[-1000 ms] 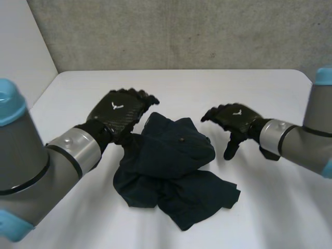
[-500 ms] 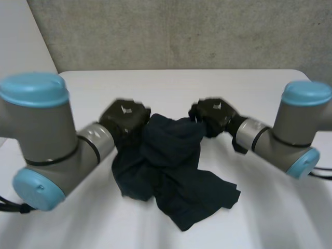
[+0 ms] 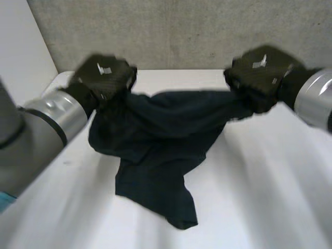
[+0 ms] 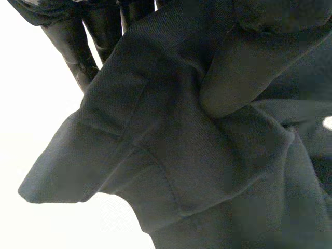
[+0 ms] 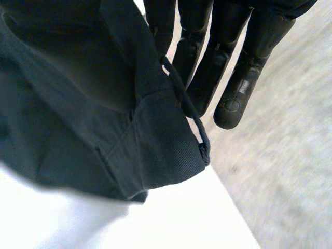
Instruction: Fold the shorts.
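**When held up by two ends, cloth opens under its own weight**

Because a fold needs a flat garment first, the pair is held up rather than left in a heap. At the left of the head view, the robot's black left hand (image 3: 101, 78) is raised above the white bench (image 3: 270, 181) with one end of the waist edge in its grasp. Its wrist view shows the thumb pressed onto the cloth, clamping it against the fingers (image 4: 78, 46) behind, so this hand is pinching the fabric.

Between the hands, the dark navy cloth shorts (image 3: 155, 135) stretch as a taut top edge, off the bench. The rest sags in soft creases, and the lowest part trails onto the bench nearer the robot. That hang looks deliberate: the weight draws the legs down and lets the crumples fall out.

At the right, the black right hand (image 3: 259, 75) holds the other end at about the same height. Its wrist view shows fairly straight fingers (image 5: 207, 67) with the waistband corner and its belt loop (image 5: 193, 111) lying against them. Since the cloth hangs from that hand, I judge it nipped against the thumb, though cloth hides the thumb itself.

Keeping the two ends level and well apart holds the edge straight, which I take as readying the shorts to be laid flat. The fold itself is not yet begun.
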You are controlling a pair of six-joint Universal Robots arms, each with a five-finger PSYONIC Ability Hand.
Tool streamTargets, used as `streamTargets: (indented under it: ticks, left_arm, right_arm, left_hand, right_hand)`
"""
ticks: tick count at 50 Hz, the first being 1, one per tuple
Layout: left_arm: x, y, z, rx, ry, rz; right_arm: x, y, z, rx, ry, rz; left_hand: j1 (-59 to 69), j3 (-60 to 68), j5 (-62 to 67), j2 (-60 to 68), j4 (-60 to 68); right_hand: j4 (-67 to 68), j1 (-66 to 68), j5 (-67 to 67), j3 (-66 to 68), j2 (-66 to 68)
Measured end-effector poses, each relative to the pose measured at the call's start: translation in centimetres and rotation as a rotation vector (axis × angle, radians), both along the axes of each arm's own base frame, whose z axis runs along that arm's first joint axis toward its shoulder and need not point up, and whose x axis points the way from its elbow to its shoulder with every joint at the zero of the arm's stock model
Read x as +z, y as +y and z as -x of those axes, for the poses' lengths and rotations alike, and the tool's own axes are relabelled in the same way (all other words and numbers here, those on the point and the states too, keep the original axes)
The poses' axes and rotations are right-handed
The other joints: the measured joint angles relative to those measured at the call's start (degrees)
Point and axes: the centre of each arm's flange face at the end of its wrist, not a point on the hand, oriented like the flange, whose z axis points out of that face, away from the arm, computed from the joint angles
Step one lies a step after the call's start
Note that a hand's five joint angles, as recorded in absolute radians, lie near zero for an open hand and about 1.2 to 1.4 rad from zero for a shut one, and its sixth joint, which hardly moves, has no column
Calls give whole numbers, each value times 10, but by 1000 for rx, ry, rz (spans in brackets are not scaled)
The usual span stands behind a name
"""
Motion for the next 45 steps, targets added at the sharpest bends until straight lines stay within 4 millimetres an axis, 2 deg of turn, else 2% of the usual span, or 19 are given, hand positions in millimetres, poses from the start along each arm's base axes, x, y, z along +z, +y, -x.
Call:
streamTargets:
  ticks: [2, 5, 7, 8, 9, 13, 17, 20, 21, 23, 24, 25, 27, 28, 31, 35, 39, 44, 45]
  left_arm:
    - [-12, -3, 1, 1, -22, -36]
    - [-46, -12, 6, 3, -85, -126]
    - [-49, -13, 6, 3, -92, -133]
    - [-65, -19, 9, 4, -123, -167]
    - [-75, -24, 12, 3, -143, -182]
    - [-92, -40, 20, 4, -186, -187]
    - [-99, -61, 30, 12, -214, -142]
    - [-86, -86, 41, 29, -221, -29]
    - [-73, -100, 47, 43, -214, 56]
    - [-55, -113, 53, 61, -198, 157]
    - [-55, -113, 53, 61, -198, 157]
    - [-20, -128, 61, 95, -150, 329]
    - [13, -136, 66, 128, -88, 485]
    - [25, -138, 67, 140, -62, 538]
    - [81, -133, 67, 190, 76, 769]
    - [115, -119, 60, 215, 182, 891]
    - [111, -110, 54, 204, 223, 868]
    - [64, -109, 51, 173, 185, 709]
    - [58, -109, 51, 170, 178, 691]
  right_arm:
    - [-8, 1, -1, -10, 46, -15]
    - [-34, -3, -4, -45, 177, -58]
    - [-36, -4, -4, -48, 185, -61]
    - [-42, -6, -5, -53, 208, -70]
    - [-62, -14, -7, -68, 263, -104]
    - [-87, -30, -13, -78, 300, -144]
    - [-103, -50, -21, -83, 293, -141]
    - [-103, -78, -34, -98, 237, -42]
    - [-96, -95, -41, -111, 190, 44]
    - [-83, -112, -48, -126, 128, 158]
    - [-83, -112, -48, -126, 128, 158]
    - [-54, -133, -57, -149, 25, 342]
    - [-26, -144, -62, -166, -63, 494]
    - [-17, -146, -63, -171, -93, 545]
    - [44, -146, -61, -198, -276, 836]
    - [74, -134, -56, -206, -379, 991]
    - [72, -125, -52, -204, -396, 1006]
    - [28, -121, -51, -190, -308, 837]
    - [25, -121, -51, -189, -302, 826]
  left_hand:
    - [0, 0, 0, 0, 0]
    - [0, 0, 0, 0, 0]
    - [0, 0, 0, 0, 0]
    - [0, 0, 0, 0, 0]
    - [0, 0, 0, 0, 0]
    - [0, 0, 0, 0, 0]
    - [0, 0, 0, 0, 0]
    - [0, 1, 0, 0, 0]
    - [0, 1, 0, 1, 0]
    - [0, 1, 0, 1, 0]
    - [0, 1, 0, 1, 0]
    - [0, 1, 0, 1, 0]
    - [0, 1, 0, 1, 0]
    - [0, 1, 0, 1, 0]
    - [0, 1, 0, 1, 0]
    - [0, 1, 0, 1, 0]
    - [0, 1, 0, 1, 0]
    - [0, 1, 0, 1, 0]
    - [0, 1, 0, 1, 0]
  right_hand:
    - [0, 0, 0, 0, 0]
    - [0, 0, 0, 0, 0]
    - [0, 0, 0, 0, 0]
    - [0, 0, 0, 0, 0]
    - [0, 0, 0, 0, 0]
    - [0, 0, 0, 0, 0]
    - [0, 0, 0, 0, 0]
    - [0, 0, 0, 0, 2]
    - [0, 0, 0, 0, 2]
    - [0, 0, 0, 0, 2]
    - [0, 0, 0, 0, 2]
    - [0, 0, 0, 0, 2]
    - [0, 0, 0, 0, 2]
    - [0, 0, 0, 0, 2]
    - [0, 0, 0, 0, 2]
    - [0, 0, 3, 0, 2]
    - [0, 0, 3, 0, 2]
    - [0, 0, 3, 0, 2]
    - [0, 0, 3, 0, 2]
